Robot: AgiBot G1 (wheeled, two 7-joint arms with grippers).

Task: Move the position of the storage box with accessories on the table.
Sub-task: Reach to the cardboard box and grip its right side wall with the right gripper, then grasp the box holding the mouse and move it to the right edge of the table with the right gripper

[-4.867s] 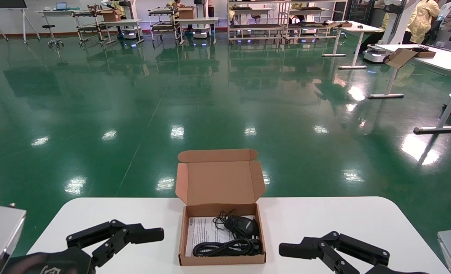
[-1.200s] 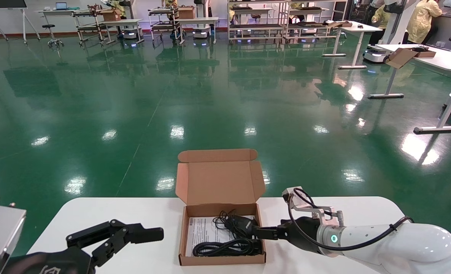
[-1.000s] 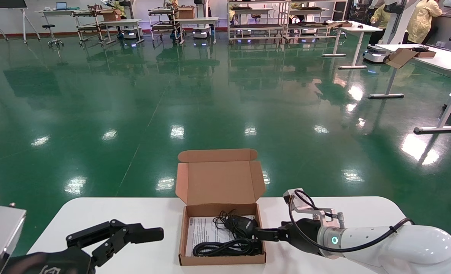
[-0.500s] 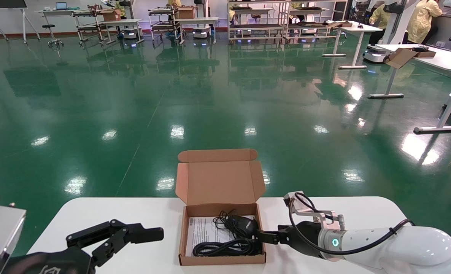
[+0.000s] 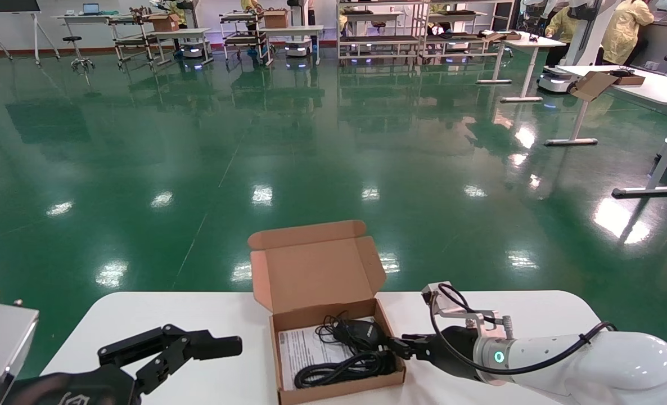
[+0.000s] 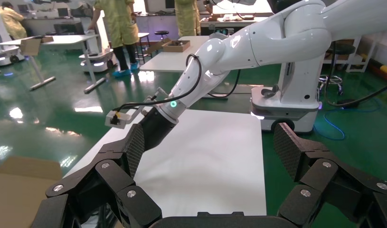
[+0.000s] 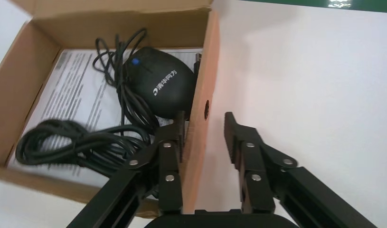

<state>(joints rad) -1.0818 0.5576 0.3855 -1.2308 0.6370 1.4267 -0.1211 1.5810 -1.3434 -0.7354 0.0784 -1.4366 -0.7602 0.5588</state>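
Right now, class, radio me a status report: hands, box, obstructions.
Right hand closing, straddling brown cardboard storage box right wall. Left hand open, parked beside it. Box angled on white table. Nothing blocking.

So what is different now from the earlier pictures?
The right tool, straddling the right wall of the small brown cardboard storage box, has turned the box: its near end swung right, its lid tilted left. One finger is inside, the other outside, a gap remaining. The left tool and white table stayed.
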